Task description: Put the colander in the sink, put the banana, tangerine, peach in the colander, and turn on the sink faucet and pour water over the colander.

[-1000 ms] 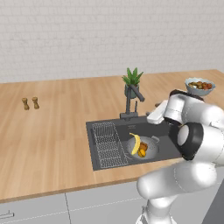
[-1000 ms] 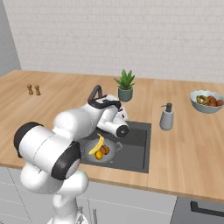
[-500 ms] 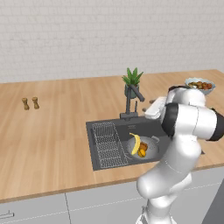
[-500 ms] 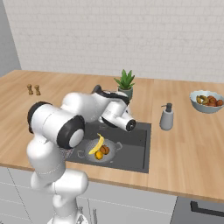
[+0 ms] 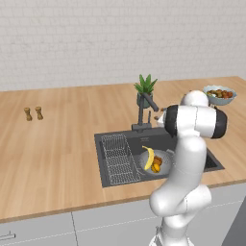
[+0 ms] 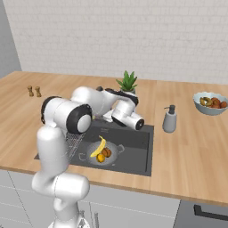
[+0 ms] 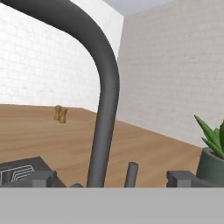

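White brick walls rise behind a long wooden counter, and my tool sits low over the sink's back edge, just beside the sink faucet. My tool stands wide, with nothing between its tips; in the hand view the two dark fingertips rise well apart at the bottom, and the faucet's thick dark pipe curves up from between them and off the upper left. A short dark peg stands just right of that pipe.

Below the faucet lies the sink, dark grey, with a wire rack in its left half. Within the basin sits the colander, and in it the banana lies aslant, touching the tangerine and the darker peach.

Behind the faucet stands a green potted plant. From the right base view I see a grey soap dispenser on the counter right of the sink, which my own arm hides in the left base view. A pale blue fruit bowl sits far right; two small brown shakers stand far left, also visible in the hand view.

No writing or labels can be read anywhere
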{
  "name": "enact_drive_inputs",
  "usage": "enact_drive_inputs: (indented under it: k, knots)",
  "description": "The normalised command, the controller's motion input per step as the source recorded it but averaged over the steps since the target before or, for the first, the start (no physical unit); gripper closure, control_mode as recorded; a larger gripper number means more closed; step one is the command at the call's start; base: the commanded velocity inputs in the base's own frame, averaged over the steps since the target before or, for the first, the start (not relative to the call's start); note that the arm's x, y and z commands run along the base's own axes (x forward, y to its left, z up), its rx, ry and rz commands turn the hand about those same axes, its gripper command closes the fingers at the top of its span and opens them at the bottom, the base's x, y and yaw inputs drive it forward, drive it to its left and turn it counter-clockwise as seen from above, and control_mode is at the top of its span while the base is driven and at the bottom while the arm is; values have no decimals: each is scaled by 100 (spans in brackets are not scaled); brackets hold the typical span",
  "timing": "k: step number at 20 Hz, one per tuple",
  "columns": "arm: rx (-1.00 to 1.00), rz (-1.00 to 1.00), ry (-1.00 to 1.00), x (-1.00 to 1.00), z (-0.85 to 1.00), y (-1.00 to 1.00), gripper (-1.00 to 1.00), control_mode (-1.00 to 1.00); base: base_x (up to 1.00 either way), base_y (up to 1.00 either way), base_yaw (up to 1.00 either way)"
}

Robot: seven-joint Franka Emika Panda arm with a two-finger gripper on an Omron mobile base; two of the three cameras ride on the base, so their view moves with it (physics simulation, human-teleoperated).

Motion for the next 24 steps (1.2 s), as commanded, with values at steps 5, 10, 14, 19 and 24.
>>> enact_drive_inputs:
  k: [5, 10, 14, 19, 24]
  knots:
    - [-1, 0, 0, 36, -25, 34, -100, -100, 0, 0, 0]
    - [0, 0, 0, 50, -17, 4, -100, -100, 0, 0, 0]
    - [0, 0, 0, 51, -24, 0, -100, -100, 0, 0, 0]
    - [0, 0, 0, 43, -26, 0, -100, -100, 0, 0, 0]
    - [0, 0, 0, 27, -9, -1, 100, -100, 0, 0, 0]
